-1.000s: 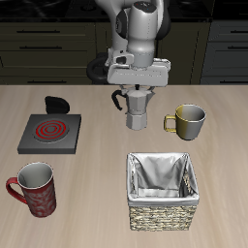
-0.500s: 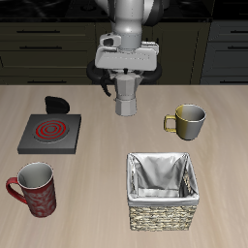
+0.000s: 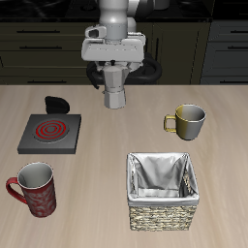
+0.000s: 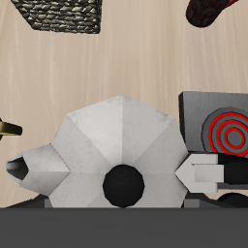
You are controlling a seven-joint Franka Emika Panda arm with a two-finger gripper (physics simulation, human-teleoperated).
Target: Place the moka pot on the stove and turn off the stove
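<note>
Now the gripper [image 3: 115, 66] has its fingers clamped on the moka pot [image 3: 115, 89], held aloft upper centre, stove [image 3: 50, 132] glowing at mid-left

The arm [image 3: 118, 12] is glossy light grey, built of rounded cylindrical links. Below sits a boxy pale-grey hand block with dark vents and recesses. The gripper [image 3: 115, 66] has dark fingers [image 3: 100, 70].

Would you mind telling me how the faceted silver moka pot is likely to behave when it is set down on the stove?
The faceted silver moka pot looks rigid metal, so it should not flex. Its narrow waist and tall shape suggest it may tip if released tilted. The flat dark-grey stove probably offers steady footing.
</note>
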